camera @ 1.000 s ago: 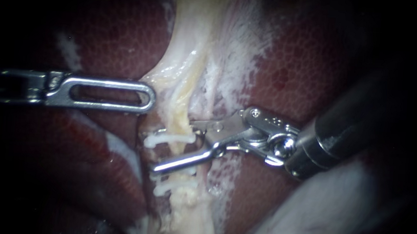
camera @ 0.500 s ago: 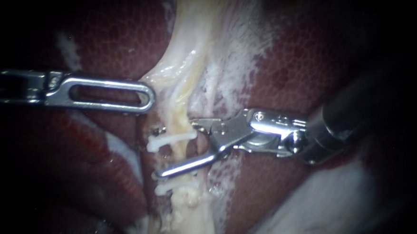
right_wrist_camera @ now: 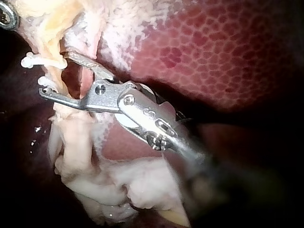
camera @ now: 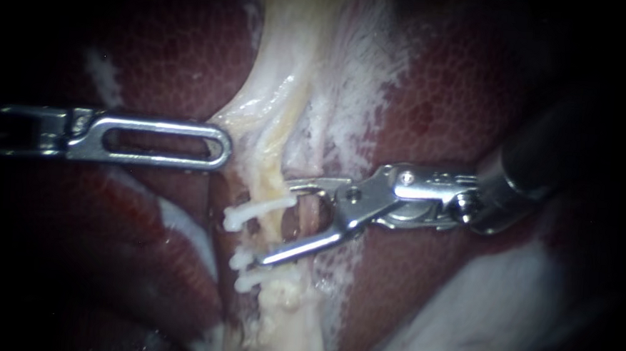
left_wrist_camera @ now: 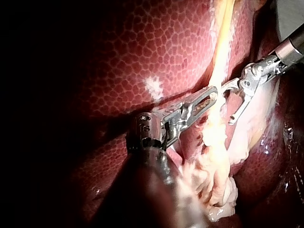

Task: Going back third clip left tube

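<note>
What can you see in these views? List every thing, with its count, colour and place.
liver: one, dark red and mottled, filling the background on both sides.
tube: one, pale yellow-white, running down the middle of the endoscope view.
clips: three, white, set across the tube one below another, low on it.
pale tissue: one patch, whitish, at the lower right of the endoscope view.
left instrument: one, silver with a slotted tip, coming in from the left, its tip at the tube's left edge, above the clips.
right instrument: one, silver, coming in from the right, open, its lower tip beside the lower clips.
</note>
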Controlling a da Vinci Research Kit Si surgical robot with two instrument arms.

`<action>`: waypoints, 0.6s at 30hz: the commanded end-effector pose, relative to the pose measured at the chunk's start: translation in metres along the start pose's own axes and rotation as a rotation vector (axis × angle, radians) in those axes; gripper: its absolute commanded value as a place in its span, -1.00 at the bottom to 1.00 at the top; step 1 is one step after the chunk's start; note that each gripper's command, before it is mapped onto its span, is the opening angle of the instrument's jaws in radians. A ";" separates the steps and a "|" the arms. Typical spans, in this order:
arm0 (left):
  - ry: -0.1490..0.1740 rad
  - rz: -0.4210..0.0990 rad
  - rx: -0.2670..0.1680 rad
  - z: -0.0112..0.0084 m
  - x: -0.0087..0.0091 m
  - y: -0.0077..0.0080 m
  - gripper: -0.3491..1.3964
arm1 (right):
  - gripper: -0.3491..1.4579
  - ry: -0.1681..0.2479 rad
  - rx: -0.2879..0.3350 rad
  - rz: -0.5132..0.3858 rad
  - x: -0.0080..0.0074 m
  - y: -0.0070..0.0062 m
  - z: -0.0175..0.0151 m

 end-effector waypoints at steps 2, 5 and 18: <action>0.001 0.000 0.001 0.0000 0.0000 0.0000 -1.00 | 0.05 -0.006 -0.006 -0.003 0.0001 -0.0003 -0.0009; 0.001 0.000 0.001 0.0000 0.0000 0.0001 -1.00 | 0.05 -0.015 -0.015 -0.015 0.0003 -0.0011 -0.0023; 0.001 0.000 0.001 0.0000 0.0000 0.0001 -1.00 | 0.05 -0.053 -0.093 -0.017 0.0034 -0.0038 -0.0108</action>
